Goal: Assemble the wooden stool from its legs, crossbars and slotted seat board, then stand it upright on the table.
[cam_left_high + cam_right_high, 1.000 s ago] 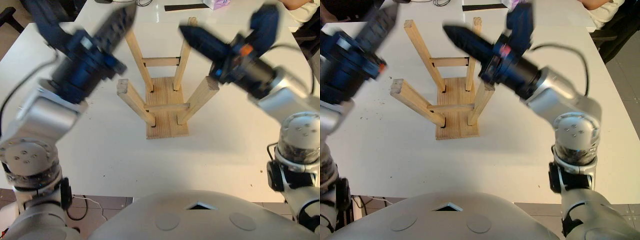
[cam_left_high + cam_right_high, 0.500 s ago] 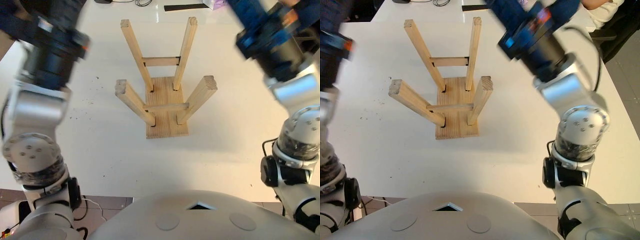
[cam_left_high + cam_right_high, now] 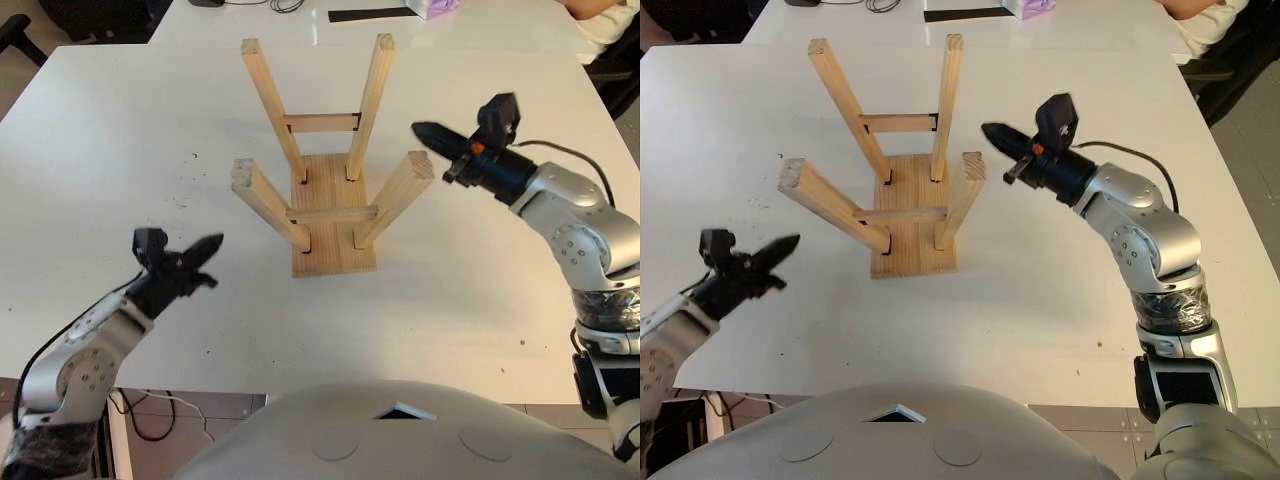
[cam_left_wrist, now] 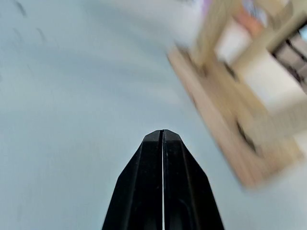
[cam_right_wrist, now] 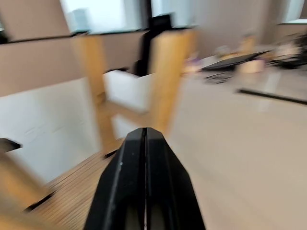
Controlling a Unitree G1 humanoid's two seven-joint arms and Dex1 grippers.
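Note:
The wooden stool stands upside down mid-table, its seat board flat on the white table. All of its legs point up, the near-right leg among them. One crossbar joins the far legs and another crossbar joins the near ones. My left gripper is shut and empty, low over the table to the stool's left, clear of it. The right gripper is shut and empty, its tip just above and beside the near-right leg's top. The wrist views show the shut left gripper and right gripper.
A black strip, a purple item and a cable lie at the table's far edge. Bare tabletop stretches on both sides of the stool and in front of it.
Both arms have swung down from high in front of the camera. The left gripper now sits low at the stool's left and the right by the near-right leg. The stool has not moved.

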